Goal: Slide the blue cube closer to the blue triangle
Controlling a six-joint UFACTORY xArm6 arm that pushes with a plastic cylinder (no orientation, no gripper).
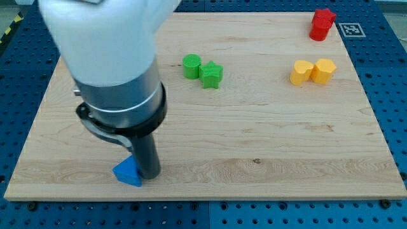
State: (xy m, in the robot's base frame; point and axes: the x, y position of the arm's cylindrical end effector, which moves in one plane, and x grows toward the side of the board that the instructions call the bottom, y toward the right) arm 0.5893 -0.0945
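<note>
My tip (150, 175) rests beside the blue triangle (128, 172), lower left — no jaws here; the blue cube is unseen, so find it first.

Wooden board (267, 152) on a blue perforated table (388, 76). Upper centre of the frame: a green cylinder (191, 66) touching a green star-shaped block (212, 75) on its right. Upper right: a yellow heart-shaped block (301, 72) touching a yellow hexagonal block (324, 70). Top right corner: a red block (322, 24), shape unclear, just beside a black-and-white fiducial marker (349, 29).
</note>
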